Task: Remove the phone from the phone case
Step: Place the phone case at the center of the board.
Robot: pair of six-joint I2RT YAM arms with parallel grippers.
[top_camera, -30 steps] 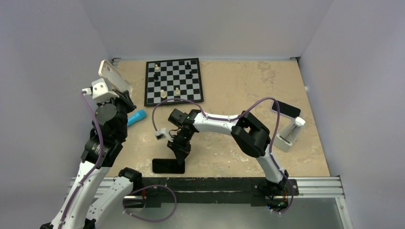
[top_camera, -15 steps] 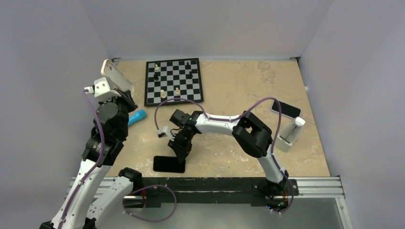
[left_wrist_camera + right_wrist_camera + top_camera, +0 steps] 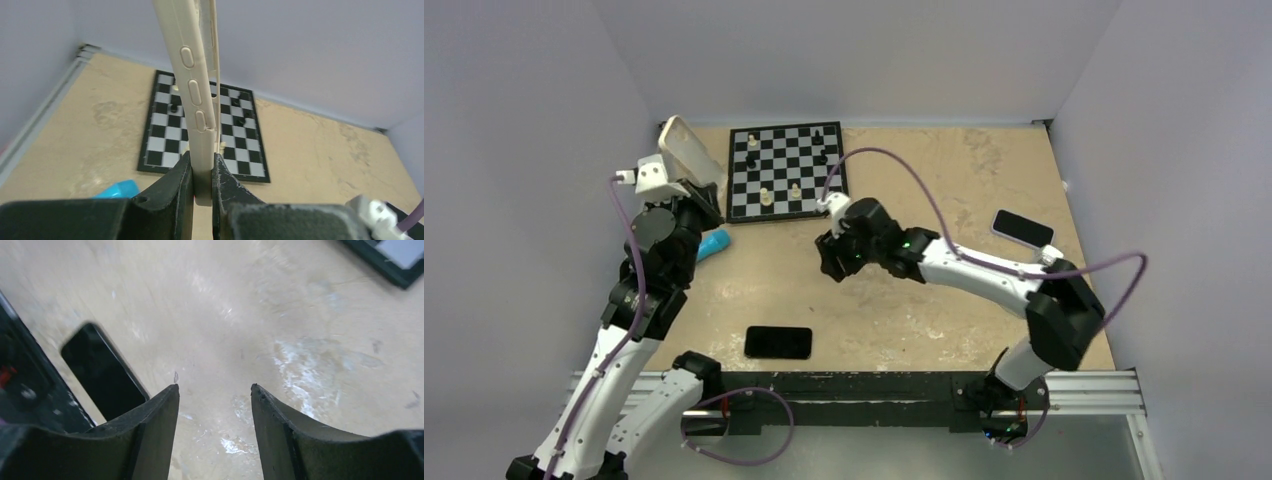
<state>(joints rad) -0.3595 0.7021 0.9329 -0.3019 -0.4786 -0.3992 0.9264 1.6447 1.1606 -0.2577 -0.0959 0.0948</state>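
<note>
Aloft, left pincer point(image 3: 201, 165) tight on the cream phone case point(image 3: 192, 75); right pincer point(image 3: 214, 390) half open, empty.

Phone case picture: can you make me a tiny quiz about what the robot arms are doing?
1. True or false: the left gripper is shut on the cream phone case.
2. Where is the black phone? A inside the case; B flat on the table; C on the floor.
3. Fill in: the right gripper has its jaws ____ and holds nothing.
Key: 1 true; 2 B; 3 open.
</note>
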